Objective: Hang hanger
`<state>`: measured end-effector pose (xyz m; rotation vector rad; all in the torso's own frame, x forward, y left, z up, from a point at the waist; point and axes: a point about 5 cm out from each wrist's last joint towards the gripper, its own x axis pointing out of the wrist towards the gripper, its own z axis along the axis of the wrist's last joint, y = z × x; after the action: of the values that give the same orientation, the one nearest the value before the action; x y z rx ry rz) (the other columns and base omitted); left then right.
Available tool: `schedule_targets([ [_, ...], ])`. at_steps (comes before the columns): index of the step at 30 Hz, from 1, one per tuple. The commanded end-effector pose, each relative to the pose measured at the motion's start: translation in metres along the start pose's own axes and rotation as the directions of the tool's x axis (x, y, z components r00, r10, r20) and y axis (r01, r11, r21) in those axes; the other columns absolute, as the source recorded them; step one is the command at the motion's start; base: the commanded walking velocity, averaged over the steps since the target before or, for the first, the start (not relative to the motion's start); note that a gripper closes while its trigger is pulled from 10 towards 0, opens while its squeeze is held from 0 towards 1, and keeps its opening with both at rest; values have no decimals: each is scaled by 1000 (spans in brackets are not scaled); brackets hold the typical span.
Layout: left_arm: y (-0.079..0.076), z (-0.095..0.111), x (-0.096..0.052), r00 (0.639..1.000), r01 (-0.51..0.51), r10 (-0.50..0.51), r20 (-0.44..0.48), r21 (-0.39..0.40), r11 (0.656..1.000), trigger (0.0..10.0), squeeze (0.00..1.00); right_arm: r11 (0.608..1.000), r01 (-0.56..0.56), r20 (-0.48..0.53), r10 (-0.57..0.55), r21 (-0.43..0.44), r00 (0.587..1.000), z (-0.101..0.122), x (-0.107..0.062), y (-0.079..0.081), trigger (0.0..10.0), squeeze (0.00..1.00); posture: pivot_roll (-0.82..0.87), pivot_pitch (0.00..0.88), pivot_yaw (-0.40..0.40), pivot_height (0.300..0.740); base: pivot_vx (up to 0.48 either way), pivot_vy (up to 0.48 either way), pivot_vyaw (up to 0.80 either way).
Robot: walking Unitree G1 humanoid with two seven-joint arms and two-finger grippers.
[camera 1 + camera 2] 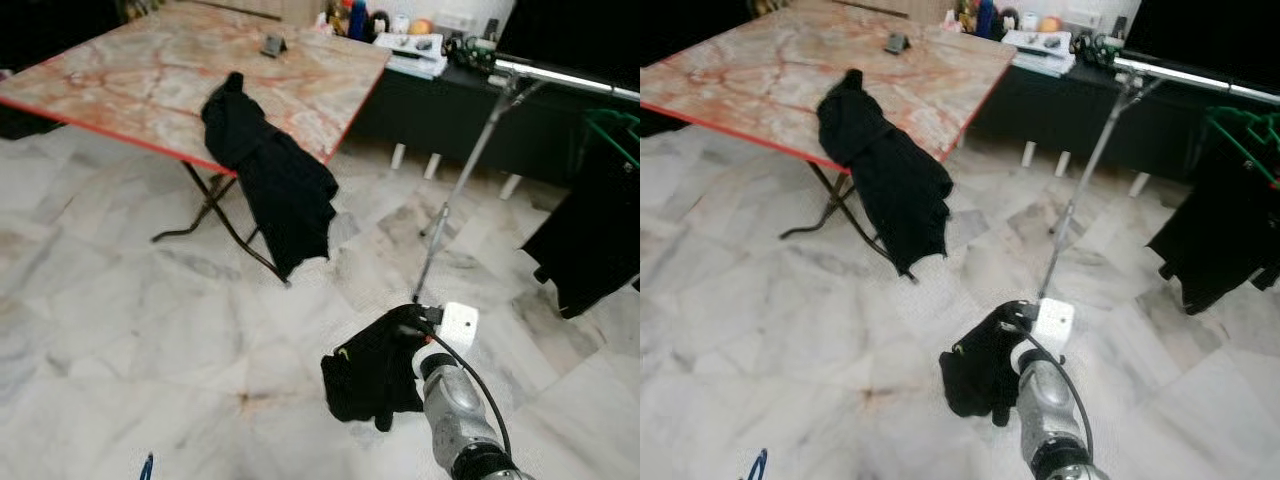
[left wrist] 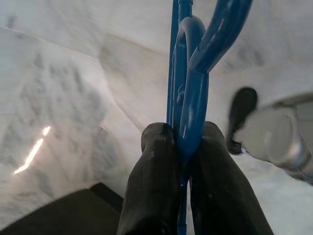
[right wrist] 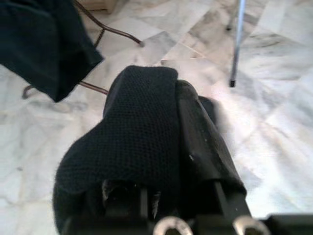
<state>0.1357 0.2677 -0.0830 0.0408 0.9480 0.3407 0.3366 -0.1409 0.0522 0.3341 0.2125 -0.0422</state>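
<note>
A blue plastic hanger (image 2: 188,83) is pinched between the two black fingers of my left gripper (image 2: 182,136), low over the marble floor. The hanger's tip (image 1: 147,467) peeks in at the bottom left of the left eye view. Low in front of me, my right gripper (image 1: 400,345) is shut on a bunched black garment (image 1: 365,380), which drapes over its fingers (image 3: 195,132). A silver clothes rail (image 1: 560,78) on a slanted pole (image 1: 465,180) stands at the right, ahead of the right gripper.
Green hangers (image 1: 615,125) and a dark garment (image 1: 590,240) hang on the rail. At the left, another black garment (image 1: 270,170) is draped over the edge of a marble-topped folding table (image 1: 130,80). A dark cabinet (image 1: 450,110) with clutter stands behind.
</note>
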Motion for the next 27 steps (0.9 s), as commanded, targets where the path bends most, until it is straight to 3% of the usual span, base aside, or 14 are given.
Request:
schedule_targets([
  [1,-3,-12,-3,999,5,-5,-39,-5,1000,10000,0,999,32,24,-32,-12,999,5,-1,-12,10000,0,69,185,-62,740,0,345,0],
  [8,-5,-12,-2,999,7,-8,-40,-11,1000,10000,0,999,24,27,-23,-28,999,8,1,-12,10000,0,52,174,-76,740,0,334,0],
  [17,-12,-10,-2,999,22,-22,-29,-14,1000,10000,0,997,19,50,-16,-69,999,15,2,-14,10000,0,29,160,-82,740,0,0,0],
  [27,-12,-13,-3,999,27,-29,-32,-67,997,10000,0,984,-20,135,45,-178,990,32,5,-3,10000,0,33,122,-78,740,0,0,0],
])
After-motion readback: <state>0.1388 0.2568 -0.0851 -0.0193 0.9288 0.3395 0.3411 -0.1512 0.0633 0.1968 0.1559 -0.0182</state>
